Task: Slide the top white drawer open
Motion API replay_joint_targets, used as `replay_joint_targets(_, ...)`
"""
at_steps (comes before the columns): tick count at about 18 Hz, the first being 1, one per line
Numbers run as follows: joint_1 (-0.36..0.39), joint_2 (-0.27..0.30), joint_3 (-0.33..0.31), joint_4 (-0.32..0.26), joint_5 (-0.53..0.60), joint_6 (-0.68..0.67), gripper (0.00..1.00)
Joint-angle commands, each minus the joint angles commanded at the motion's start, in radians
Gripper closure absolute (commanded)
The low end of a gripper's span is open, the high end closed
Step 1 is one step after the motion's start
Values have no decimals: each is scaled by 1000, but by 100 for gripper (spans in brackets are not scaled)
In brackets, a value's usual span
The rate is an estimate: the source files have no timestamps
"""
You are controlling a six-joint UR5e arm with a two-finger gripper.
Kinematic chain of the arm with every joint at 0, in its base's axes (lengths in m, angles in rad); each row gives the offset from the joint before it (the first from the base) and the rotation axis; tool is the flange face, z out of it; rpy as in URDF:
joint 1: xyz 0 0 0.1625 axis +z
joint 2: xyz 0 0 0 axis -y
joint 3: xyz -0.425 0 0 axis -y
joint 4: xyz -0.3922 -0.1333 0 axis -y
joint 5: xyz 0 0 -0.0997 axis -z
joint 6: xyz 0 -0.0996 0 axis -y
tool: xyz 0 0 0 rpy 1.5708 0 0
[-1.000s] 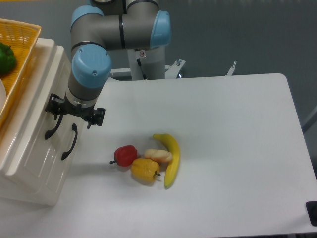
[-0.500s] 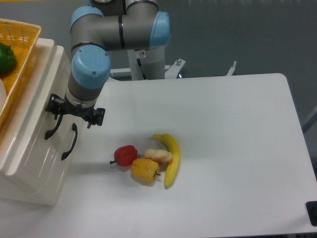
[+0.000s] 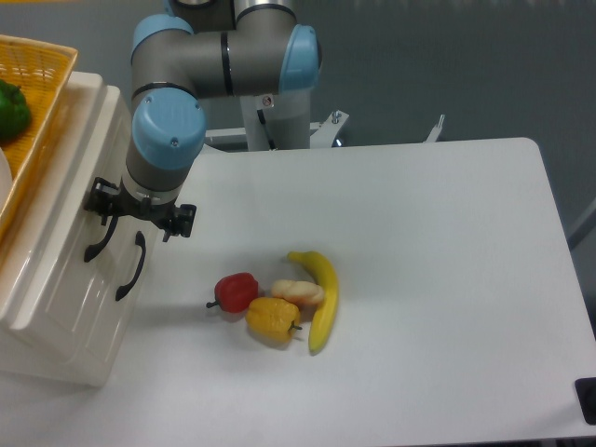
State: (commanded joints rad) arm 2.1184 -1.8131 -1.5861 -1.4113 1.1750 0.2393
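The top white drawer (image 3: 70, 191), the upper of two glossy cream-white panelled fronts in a cabinet at the left edge of the table, sat shut or nearly so as far as I could judge. Its black curved handle (image 3: 98, 237) lay just below my gripper (image 3: 138, 212), and the lower drawer's matching black handle (image 3: 132, 265) was close beside it. The black two-finger gripper on the grey arm with pale blue joint caps hung right at the drawer front. From this high angle I could tell that the fingers were spread wide open, not clamped on the handle.

My worry was the two handles lying so close. If the fingers had caught the lower one, or only the handle's tip, a pull would have opened the wrong drawer or slipped off. A pull off the slide axis might also have dragged the whole cabinet, which carried a yellow woven basket (image 3: 37, 70) with a green pepper (image 3: 11, 107) on top. The red pepper (image 3: 237, 291), yellow pepper (image 3: 272, 318), pale peach-like fruit (image 3: 298, 292) and yellow banana (image 3: 321, 296) lay well apart from the cabinet, out on the white tabletop (image 3: 419, 279).

Against the picture half a second earlier, the arm had edged very slightly leftward toward the cabinet; the drawer and fruit had not moved.
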Motion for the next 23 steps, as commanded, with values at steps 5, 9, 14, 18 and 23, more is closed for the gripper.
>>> replay_joint_targets(5, -2, -3, 0, 2, 2, 0, 0)
replay_joint_targets(9, -2, -5, 2, 0, 2, 0, 0)
replay_joint_targets(14, -2, -6, 2, 2, 6, 0, 0)
replay_joint_targets(18, -2, -9, 2, 2, 26, 0, 0)
replay_joint_targets(23, 0, -9, 3, 2, 35, 0, 0)
